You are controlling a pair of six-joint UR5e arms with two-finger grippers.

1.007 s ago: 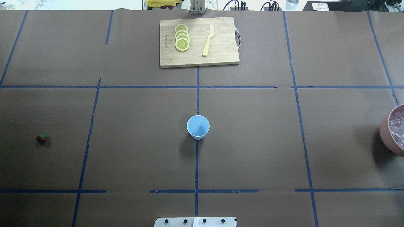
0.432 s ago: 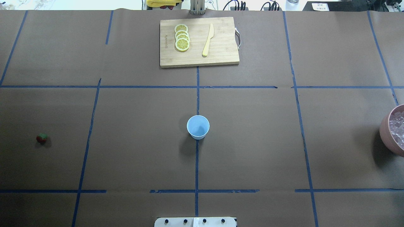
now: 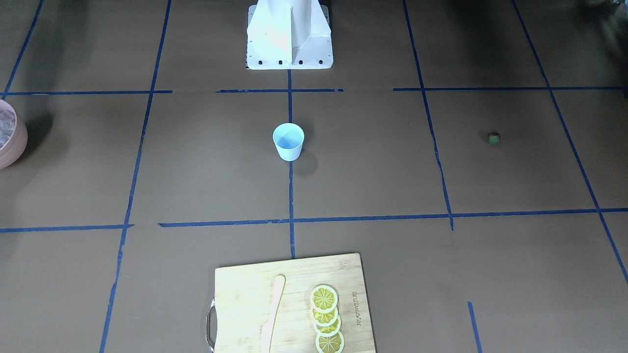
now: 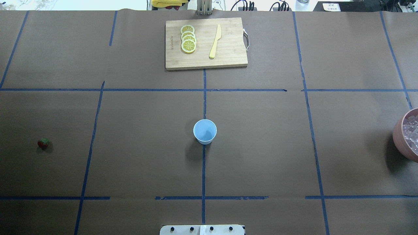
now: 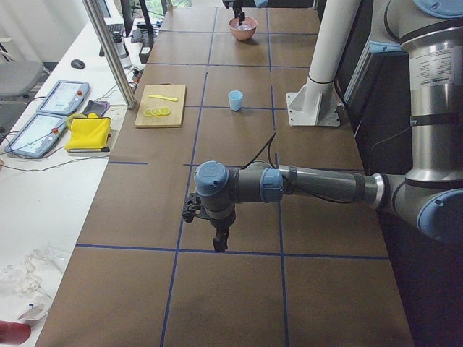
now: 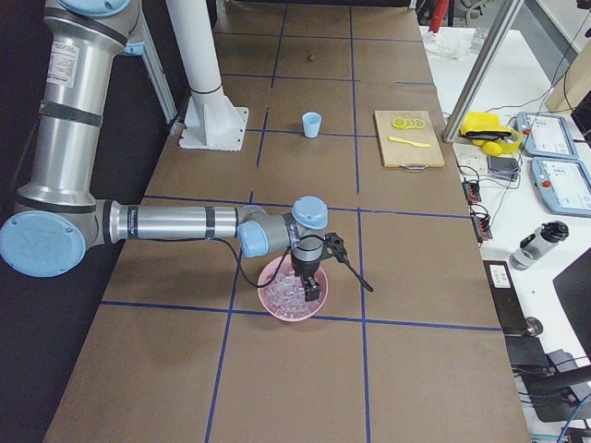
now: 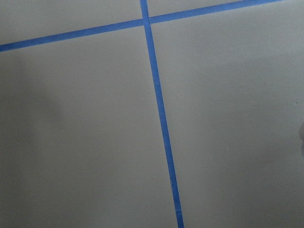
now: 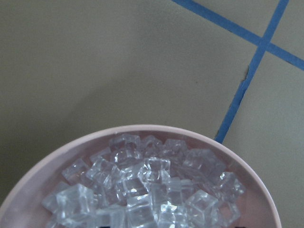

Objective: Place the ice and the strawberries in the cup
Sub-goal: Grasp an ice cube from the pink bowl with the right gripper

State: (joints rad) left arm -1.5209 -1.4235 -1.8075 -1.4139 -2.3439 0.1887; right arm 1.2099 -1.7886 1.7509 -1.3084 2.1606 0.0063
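The pale blue cup (image 4: pixel 205 131) stands upright in the middle of the table, nothing showing inside it; the front view shows the cup (image 3: pixel 288 141) too. One small red strawberry (image 4: pixel 43 143) with a green top lies far out on the robot's left. Clear ice (image 8: pixel 142 185) cubes fill a pink bowl (image 4: pixel 400 137) at the robot's right table end. My right gripper (image 6: pixel 312 291) hangs just over that ice. My left gripper (image 5: pixel 219 246) points down at bare paper beside a tape line. The left one shows only in a side view, so I cannot tell whether it is open or shut; the right one is mostly open.
A wooden cutting board (image 4: pixel 205 62) at the far side carries several lemon slices (image 4: pixel 188 39) and a pale knife (image 4: pixel 215 40). The white robot base (image 3: pixel 289 34) stands at the near edge. Blue tape lines grid the brown paper.
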